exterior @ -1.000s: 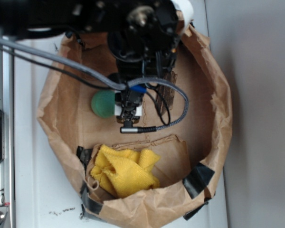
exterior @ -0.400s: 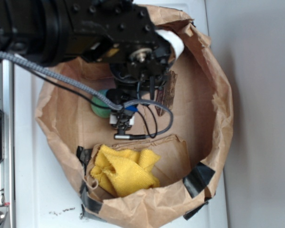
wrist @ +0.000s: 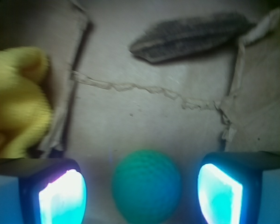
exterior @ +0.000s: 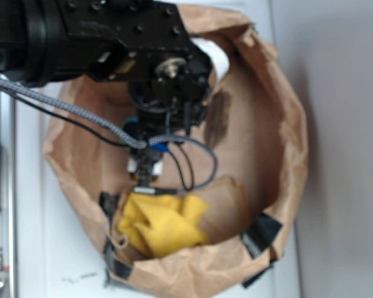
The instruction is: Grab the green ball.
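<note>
Wrist view: creased brown paper floor (wrist: 144, 116), green ball (wrist: 147, 185) between spread gripper (wrist: 141, 196) jaws, untouched; yellow cloth (wrist: 16, 100) left.

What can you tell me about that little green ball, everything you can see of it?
The small round mint-green ball with a dimpled, knitted-looking surface looks whole and undented. It sits on the creased brown paper floor of the bag, low in the wrist view, between the two glowing fingers of the open gripper, with a gap on either side, so neither touches it. The yellow cloth and dark bark-like strip lie apart from it. In the exterior view the arm hides it.
</note>
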`<state>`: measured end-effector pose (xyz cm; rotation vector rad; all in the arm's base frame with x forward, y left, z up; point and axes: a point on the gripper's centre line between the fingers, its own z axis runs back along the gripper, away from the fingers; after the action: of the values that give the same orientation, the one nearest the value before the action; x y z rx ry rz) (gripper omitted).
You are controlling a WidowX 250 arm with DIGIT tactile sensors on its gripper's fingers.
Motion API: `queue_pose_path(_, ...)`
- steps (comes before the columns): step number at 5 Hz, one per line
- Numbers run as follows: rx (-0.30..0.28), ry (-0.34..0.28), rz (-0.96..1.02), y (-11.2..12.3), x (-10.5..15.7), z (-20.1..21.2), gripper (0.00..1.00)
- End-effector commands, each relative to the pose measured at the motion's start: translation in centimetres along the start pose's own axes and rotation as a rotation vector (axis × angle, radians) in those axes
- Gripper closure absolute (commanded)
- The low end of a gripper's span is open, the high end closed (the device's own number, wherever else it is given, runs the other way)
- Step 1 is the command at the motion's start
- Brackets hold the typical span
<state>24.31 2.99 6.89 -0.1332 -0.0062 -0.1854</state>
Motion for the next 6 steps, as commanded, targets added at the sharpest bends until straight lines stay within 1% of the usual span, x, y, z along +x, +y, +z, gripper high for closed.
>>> queue_pose_path(1, 0.014, -0.052, -0.004, -0.3, -0.5, 1.4, 0.0)
queue_pose_path(2, 0.041, -0.025, -0.009, -0.3, -0.4, 0.0, 0.0)
queue_pose_path(5, 0.108, 0.035, -0.016, -0.2, -1.6, -4.4, 0.0)
queue_pose_path(6, 0.115, 0.002, -0.014, 0.1, -1.0, -4.0, 1.0)
